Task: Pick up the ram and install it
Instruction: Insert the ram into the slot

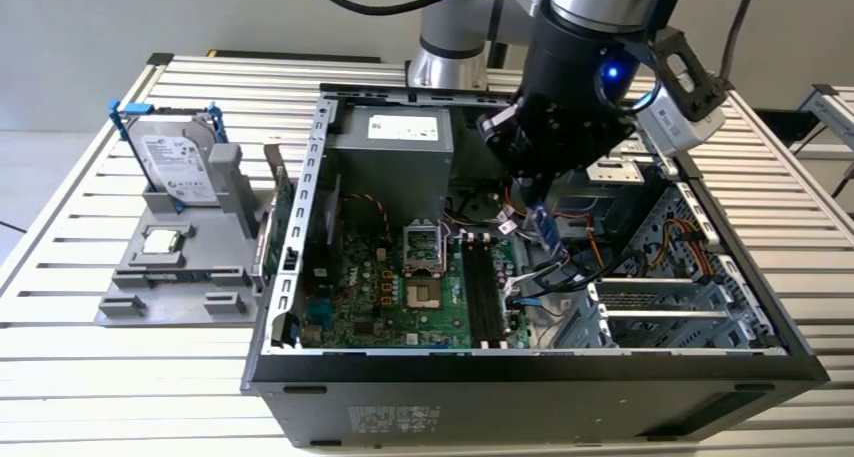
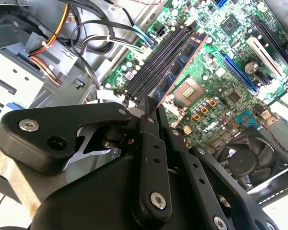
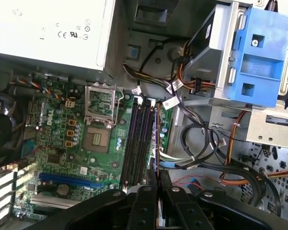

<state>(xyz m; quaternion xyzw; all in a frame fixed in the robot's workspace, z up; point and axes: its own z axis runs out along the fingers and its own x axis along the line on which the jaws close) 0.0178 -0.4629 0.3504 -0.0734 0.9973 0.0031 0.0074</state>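
My gripper (image 1: 534, 205) hangs inside the open computer case (image 1: 534, 362), shut on the ram (image 1: 543, 227), a narrow blue board with dark chips. In the second wrist view the ram (image 2: 185, 55) juts out from between the fingertips (image 2: 149, 108), slanted above the black memory slots (image 2: 156, 60) on the green motherboard (image 2: 221, 67). The first wrist view shows the ram (image 3: 157, 143) edge-on, running parallel to the memory slots (image 3: 138, 139) and over their cable-side edge. I cannot tell whether it touches a slot.
A silver power supply (image 1: 400, 127) stands at the case's back. The blue drive cage (image 3: 259, 52) and loose cables (image 3: 197, 143) crowd one side of the slots, the processor socket (image 3: 100, 103) the other. On the exterior view's left, a grey fixture (image 1: 174, 287) holds a hard drive (image 1: 180, 167) and processor chip (image 1: 163, 242).
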